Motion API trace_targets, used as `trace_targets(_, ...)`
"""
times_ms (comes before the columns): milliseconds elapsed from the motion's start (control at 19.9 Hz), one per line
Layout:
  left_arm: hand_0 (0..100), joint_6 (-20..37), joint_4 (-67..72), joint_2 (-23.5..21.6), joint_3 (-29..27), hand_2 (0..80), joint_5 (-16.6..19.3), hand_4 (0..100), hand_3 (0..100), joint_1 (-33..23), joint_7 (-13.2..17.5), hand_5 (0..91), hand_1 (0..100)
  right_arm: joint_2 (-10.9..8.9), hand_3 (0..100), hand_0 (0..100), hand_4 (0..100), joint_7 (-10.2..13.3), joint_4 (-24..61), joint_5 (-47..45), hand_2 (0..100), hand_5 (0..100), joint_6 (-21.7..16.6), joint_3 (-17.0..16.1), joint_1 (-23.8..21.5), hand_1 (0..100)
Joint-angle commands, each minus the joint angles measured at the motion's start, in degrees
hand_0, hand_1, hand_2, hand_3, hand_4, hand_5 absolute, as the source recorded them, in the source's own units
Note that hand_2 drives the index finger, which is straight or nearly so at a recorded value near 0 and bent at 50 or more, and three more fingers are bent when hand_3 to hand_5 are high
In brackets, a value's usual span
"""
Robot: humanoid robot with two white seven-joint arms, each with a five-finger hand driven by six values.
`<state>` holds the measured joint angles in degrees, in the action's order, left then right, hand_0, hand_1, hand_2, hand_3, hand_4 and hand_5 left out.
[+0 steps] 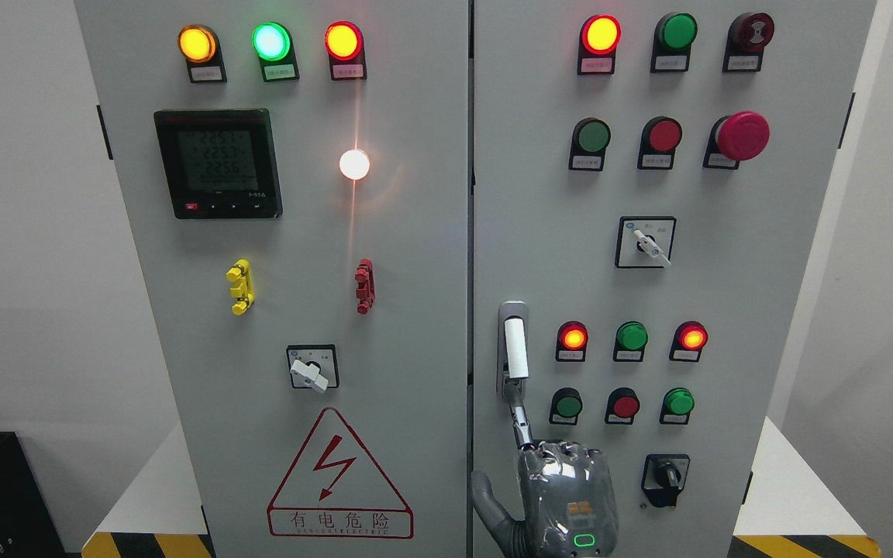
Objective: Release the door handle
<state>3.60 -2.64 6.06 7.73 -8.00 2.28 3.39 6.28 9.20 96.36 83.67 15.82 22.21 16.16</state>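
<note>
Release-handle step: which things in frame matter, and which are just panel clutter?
In the job:
- door handle on the right cabinet door
- right hand, just below the handle

Not in the job:
- digital meter
- red mushroom button
- selector switch
- yellow clip and red clip
- warning triangle

Hand (563,488) below white door handle (515,349), one finger raised to it, right cabinet door (725,294)
</note>
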Motion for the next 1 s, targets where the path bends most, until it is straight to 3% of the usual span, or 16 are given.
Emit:
trace_targets(0,12,-0.08,0.0,0.0,0.0,0.0,0.0,0,0,0.0,0.03,0.0,56,-0.04,100,42,100,-0.06,-0.56,0.0,6,100,0.09,-0.15,-0.07,35)
trace_targets(953,12,0.0,0.0,0.0,0.0,0.0,0.0,0,0,0.0,0.03,0.0,56,-0.04,100,42,100,0.02,-0.47,0.0,6,100,0.09,0.03,-0.69,35)
